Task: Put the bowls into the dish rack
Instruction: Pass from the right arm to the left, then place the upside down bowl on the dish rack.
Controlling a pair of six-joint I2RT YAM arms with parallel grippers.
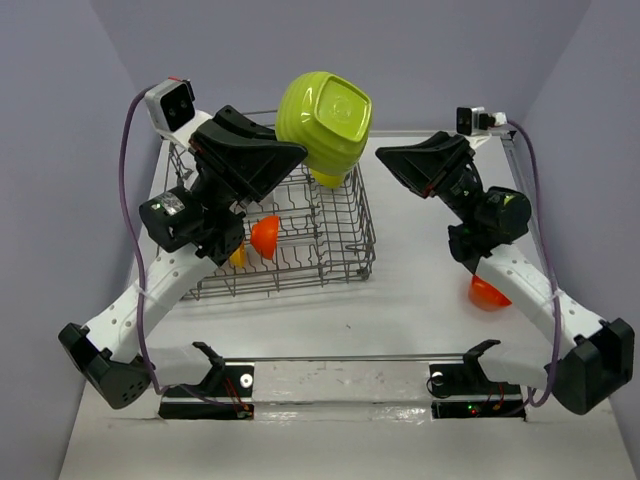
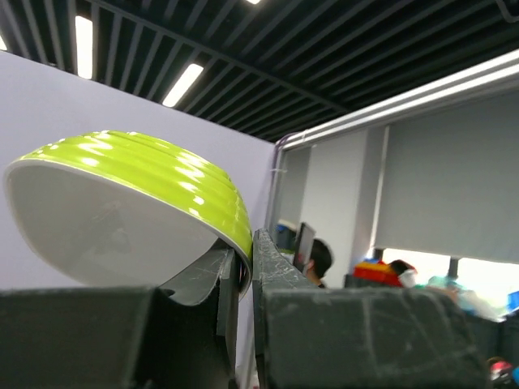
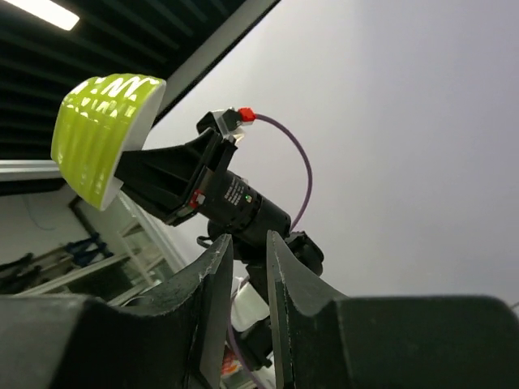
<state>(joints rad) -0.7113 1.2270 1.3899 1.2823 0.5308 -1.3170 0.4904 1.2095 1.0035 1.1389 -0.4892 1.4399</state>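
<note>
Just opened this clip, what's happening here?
The left arm holds a lime green bowl in the air above the far side of the dish rack, its jaws pinched on the bowl's rim. The right arm is raised nearby, its jaws slightly apart and empty. An orange bowl sits inside the rack, and a second orange bowl lies on the table beside the right arm.
</note>
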